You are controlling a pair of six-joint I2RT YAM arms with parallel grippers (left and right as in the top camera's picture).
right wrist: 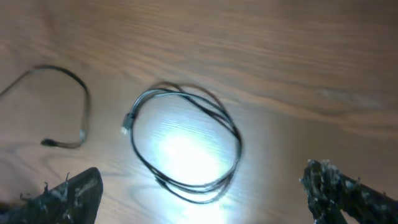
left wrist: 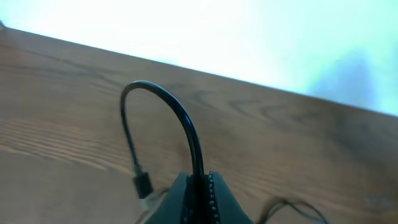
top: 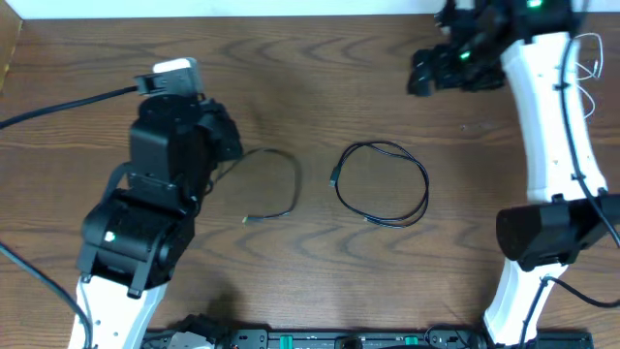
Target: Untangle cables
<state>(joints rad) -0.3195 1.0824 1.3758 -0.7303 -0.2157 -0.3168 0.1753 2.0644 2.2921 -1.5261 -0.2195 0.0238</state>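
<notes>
Closest to us, the left arm (top: pixel 155 194) reaches over the worktop (top: pixel 320 78) with its jaws closed on the black cable (left wrist: pixel 180 115). In the left wrist view the cord rises from between the pinched jaws, arches over and drops to its small dark plug (left wrist: pixel 142 184), which hangs just beside them. We take the grip near that end to be deliberate: a short held length gives control of the plug, while the rest trails free in a loose curve on the wood. From above, that free tail bends round and ends well short of the second cable. A little farther out, mid-worktop, the coiled cable (top: pixel 426 191) lies flat in a slack ring of its own, its small connector (right wrist: pixel 126 124) at the ring's left edge. It reads dark from overhead and glints pale under the right wrist light, but it is plainly black. The two cords look apart, not crossing anywhere we can see, so we judge the untangling largely done. Farthest back, the right arm (top: pixel 542 116) is raised with its jaws spread wide and empty, the coil framed between them below. It is moving fast over the worktop, not waiting there.
</notes>
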